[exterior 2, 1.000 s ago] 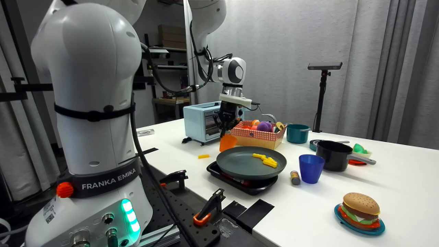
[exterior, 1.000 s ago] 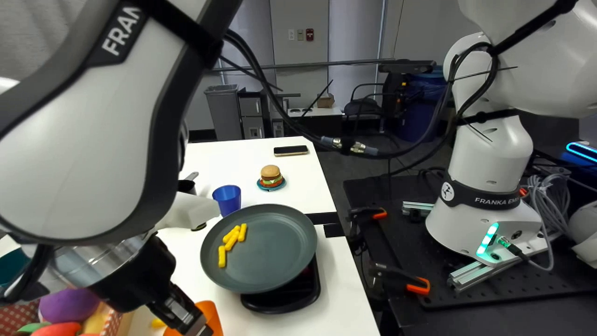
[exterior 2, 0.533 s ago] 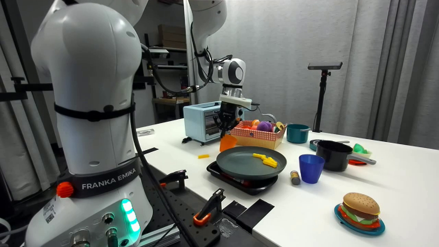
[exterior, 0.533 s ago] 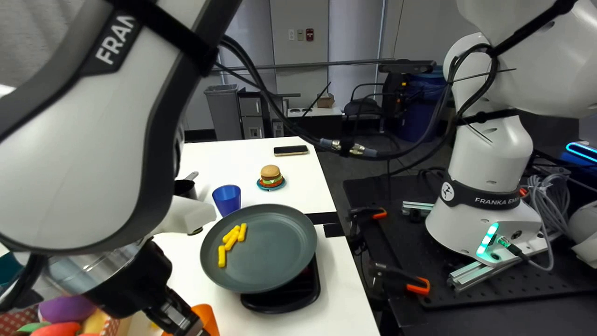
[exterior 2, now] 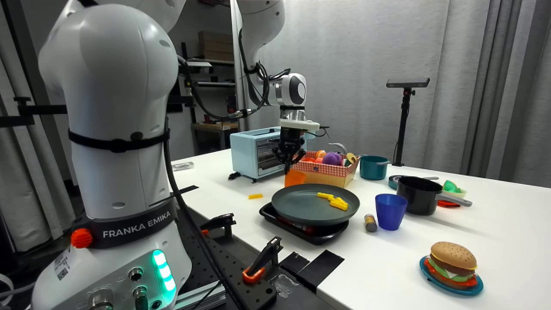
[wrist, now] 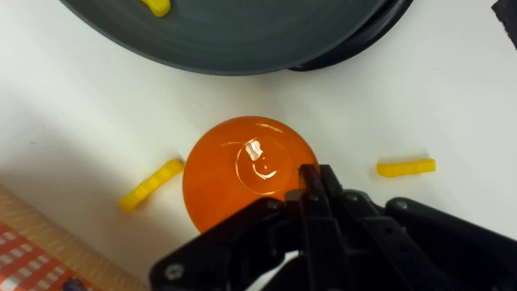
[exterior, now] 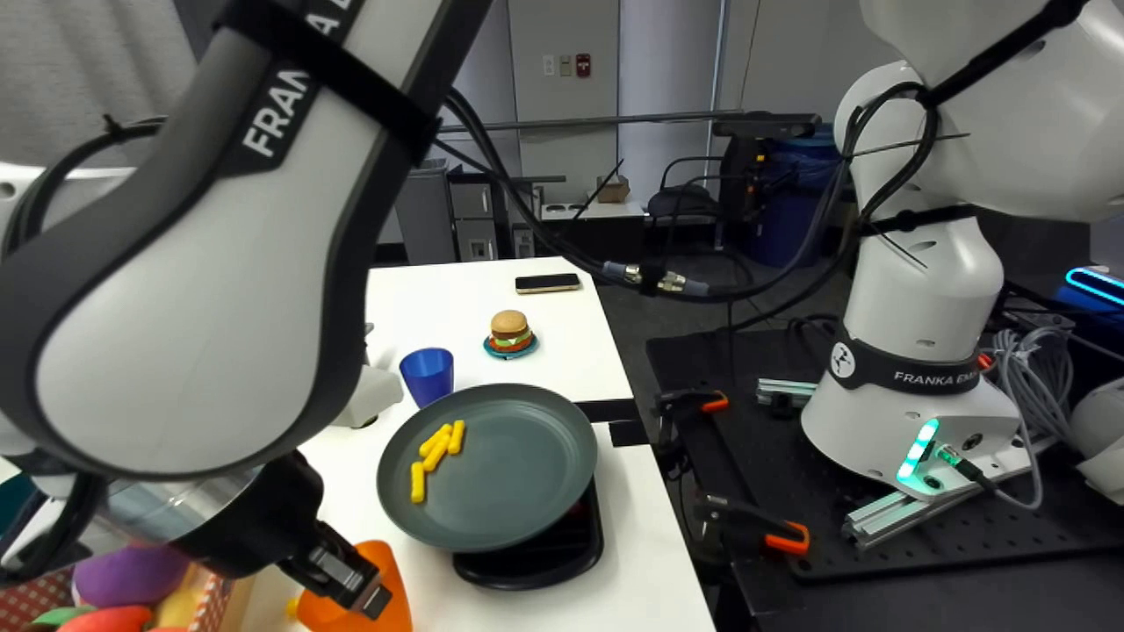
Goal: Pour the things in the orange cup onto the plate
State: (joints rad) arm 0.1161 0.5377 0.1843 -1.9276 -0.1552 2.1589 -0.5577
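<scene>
The orange cup [wrist: 220, 173] is about upright in the wrist view, and its inside shows empty. It also shows in both exterior views [exterior: 386, 579] [exterior 2: 295, 178]. My gripper [wrist: 321, 169] is shut on the cup's wall, one finger inside and one outside. The cup is beside the dark grey-green plate [wrist: 242, 52], not over it; I cannot tell if it touches the table. Several yellow sticks [exterior: 436, 448] lie on the plate [exterior: 518, 491], near one side. Two more lie on the table: a yellow stick [wrist: 151, 185] close to the cup and another yellow stick [wrist: 406, 167] further off.
The plate rests on a black base [exterior 2: 318, 234]. A checked basket of toy food [exterior 2: 327, 172] and a light blue toaster oven [exterior 2: 254, 150] stand behind. A blue cup [exterior 2: 390, 211], a small bottle [exterior 2: 370, 223], a black pot [exterior 2: 417, 196] and a toy burger [exterior 2: 453, 262] stand beyond the plate.
My gripper has shifted a little with the orange cup in it, and the cup has kept about the same tilt. The yellow sticks on the plate have not moved.
</scene>
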